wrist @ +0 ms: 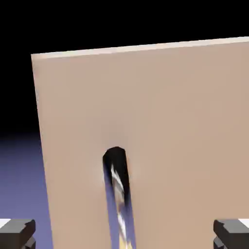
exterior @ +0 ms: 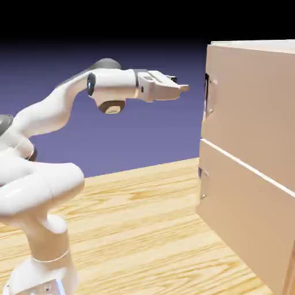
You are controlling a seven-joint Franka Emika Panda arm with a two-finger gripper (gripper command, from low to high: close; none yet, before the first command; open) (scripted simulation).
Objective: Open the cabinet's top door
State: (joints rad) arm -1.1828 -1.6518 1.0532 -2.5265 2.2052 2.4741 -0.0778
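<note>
Hovering at the upper middle of the exterior view, the gripper (exterior: 180, 87) has its jaws spread wide and empty, short of the handle (exterior: 207, 95) on the top door (exterior: 253, 103) at upper right. The cabinet (exterior: 248, 219) looks shut; reaching, grasping and pulling all remain.

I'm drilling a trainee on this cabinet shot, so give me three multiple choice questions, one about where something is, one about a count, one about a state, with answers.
1. Where is the gripper?
A. Short of the top door's handle, level with it
B. Against the lower panel
C. Resting on the table

2. How many front panels does the cabinet show?
A. One
B. Two
C. Four

3. How are the gripper's jaws?
A. Shut on the handle
B. Shut on nothing
C. Open

Key: 1 A, backdrop shows between fingertips and handle; 2 B, one pale seam splits the front; 3 C, the hand view shows the fingertips far apart.
</note>
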